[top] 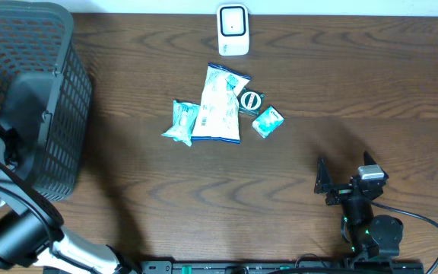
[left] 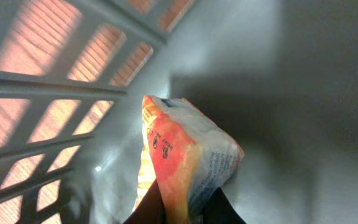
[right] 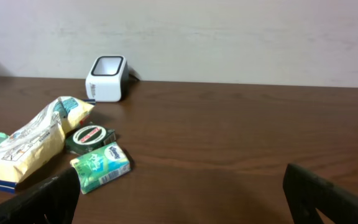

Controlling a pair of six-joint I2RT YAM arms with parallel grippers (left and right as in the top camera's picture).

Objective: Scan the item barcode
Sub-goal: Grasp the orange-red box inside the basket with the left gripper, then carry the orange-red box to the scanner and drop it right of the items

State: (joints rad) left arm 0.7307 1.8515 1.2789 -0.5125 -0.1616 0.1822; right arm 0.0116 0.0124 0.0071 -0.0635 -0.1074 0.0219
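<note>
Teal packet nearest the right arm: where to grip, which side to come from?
Take the teal packet from above with the open right gripper, closing across its narrower width. It lies flat and looks blocky, so a top-down pinch on the two long sides seems safest. The round green item sits close on its far side, leaving little room there.

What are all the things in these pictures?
basket: one, dark grey, left edge
orange packet: one, orange and white, inside basket
scanner: one, white, far middle
snack bag: one, white and blue, centre
small packet: one, teal, left of bag
round container: one, green, right of bag
small box: one, teal, right of bag
table: one, dark brown
left gripper: one, black, shut on orange packet
right gripper: one, black, open, near right
</note>
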